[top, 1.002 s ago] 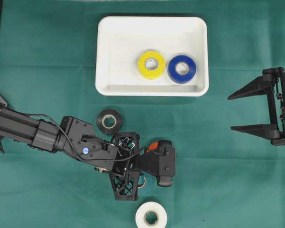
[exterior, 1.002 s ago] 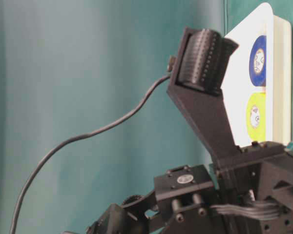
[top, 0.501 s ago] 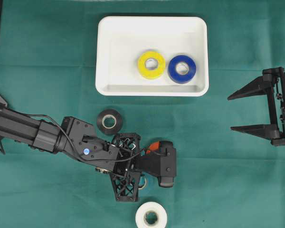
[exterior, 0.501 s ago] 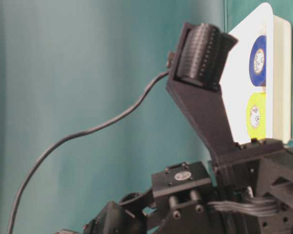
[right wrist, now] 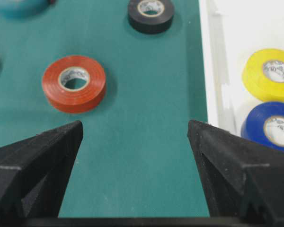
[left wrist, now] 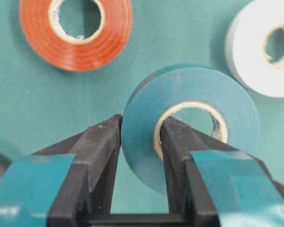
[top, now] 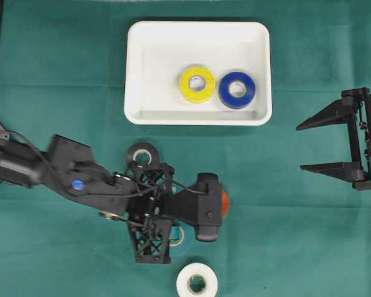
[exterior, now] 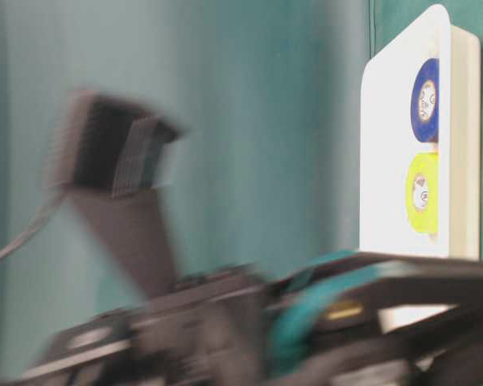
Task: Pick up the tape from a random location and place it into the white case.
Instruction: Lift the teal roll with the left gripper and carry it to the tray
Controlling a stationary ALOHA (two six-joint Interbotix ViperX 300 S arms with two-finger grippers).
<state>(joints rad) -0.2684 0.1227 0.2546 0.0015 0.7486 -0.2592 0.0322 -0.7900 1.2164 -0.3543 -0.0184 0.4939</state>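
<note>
Left wrist view: teal tape (left wrist: 189,118) (cream core) pinched by its rim by hand (left wrist: 138,142).

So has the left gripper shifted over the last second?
Yes. In the overhead view the left gripper has changed its pose, still covering most of the orange roll, with the teal tape clamped.
</note>
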